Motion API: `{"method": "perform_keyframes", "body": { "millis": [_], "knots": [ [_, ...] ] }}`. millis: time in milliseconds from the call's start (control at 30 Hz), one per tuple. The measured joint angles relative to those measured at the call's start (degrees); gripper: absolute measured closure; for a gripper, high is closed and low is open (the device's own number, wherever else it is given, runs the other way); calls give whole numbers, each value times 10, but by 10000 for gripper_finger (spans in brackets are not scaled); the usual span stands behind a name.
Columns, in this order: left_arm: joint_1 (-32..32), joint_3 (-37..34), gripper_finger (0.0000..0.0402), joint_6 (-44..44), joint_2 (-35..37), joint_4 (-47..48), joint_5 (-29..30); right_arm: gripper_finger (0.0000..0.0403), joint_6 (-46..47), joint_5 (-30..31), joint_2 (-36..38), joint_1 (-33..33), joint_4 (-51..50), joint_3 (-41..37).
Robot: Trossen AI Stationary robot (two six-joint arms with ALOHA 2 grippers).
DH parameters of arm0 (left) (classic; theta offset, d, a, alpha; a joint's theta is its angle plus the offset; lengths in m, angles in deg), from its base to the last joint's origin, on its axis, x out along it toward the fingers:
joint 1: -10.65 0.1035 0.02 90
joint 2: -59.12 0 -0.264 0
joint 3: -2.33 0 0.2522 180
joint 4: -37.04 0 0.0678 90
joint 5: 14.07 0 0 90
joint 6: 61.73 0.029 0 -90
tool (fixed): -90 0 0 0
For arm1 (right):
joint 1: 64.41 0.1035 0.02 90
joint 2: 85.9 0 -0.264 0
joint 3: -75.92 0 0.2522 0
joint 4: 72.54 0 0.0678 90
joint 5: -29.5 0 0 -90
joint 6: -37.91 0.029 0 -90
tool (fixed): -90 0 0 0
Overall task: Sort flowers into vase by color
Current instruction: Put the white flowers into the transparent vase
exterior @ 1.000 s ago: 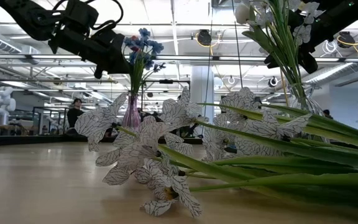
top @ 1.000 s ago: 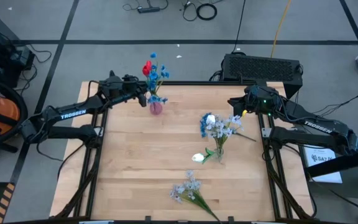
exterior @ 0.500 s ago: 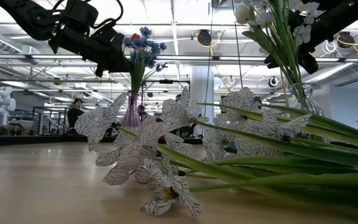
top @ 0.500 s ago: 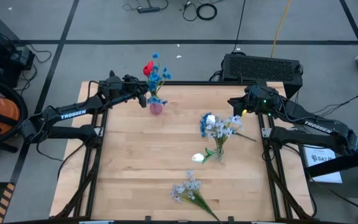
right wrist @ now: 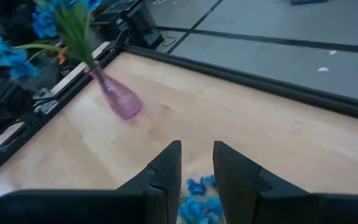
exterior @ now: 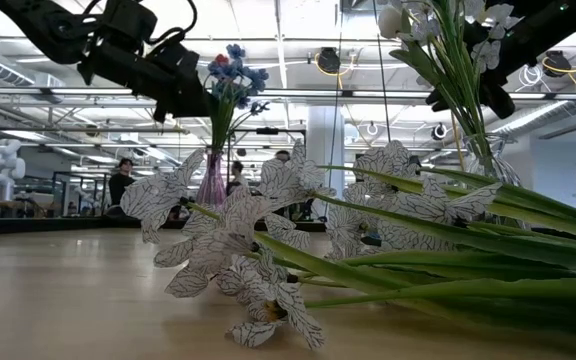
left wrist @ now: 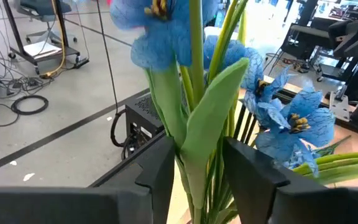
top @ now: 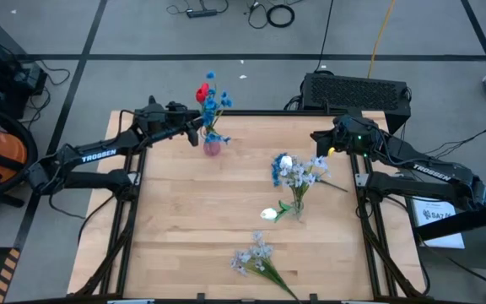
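Left pincer (left wrist: 194, 171), at about 11 o'clock on the bench (top: 184, 219), has just spread: its two dark fingers (left wrist: 157, 168) now stand apart on either side of the green stems of the blue flower spray (left wrist: 166, 31), no longer pinching them. The stems drop into the pink vase (top: 212, 146), which stands upright near the bench's far edge and also carries a red tulip bud (top: 201, 93). Judged from this, the delivery of a blue stem is complete, and the arm is free to back away without dragging the bouquet.

Right pincer (right wrist: 196, 165) hovers at about 2 o'clock, fingers slightly parted and empty, waiting.

Near the bench centre a second, clear vase (top: 298, 205) holds pale lavender-white sprays (top: 306, 173), with some blue blossoms lying loose behind it. A white tulip bud (top: 268, 214) lies just beside it at 8 o'clock, and a pale spray (top: 256, 256) lies loose toward 6 o'clock; both remain unsorted.
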Motion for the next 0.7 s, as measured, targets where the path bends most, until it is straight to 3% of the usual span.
{"method": "perform_keyframes", "body": {
  "millis": [500, 700],
  "knots": [
    [-4, 1, 256, -2, 133, 49, 16, 319, -22, 21, 0, 0, -1, 0],
    [-56, 1, 256, -3, 175, 104, 59, 319, -31, 31, 0, 0, 1, 0]
  ]
}}
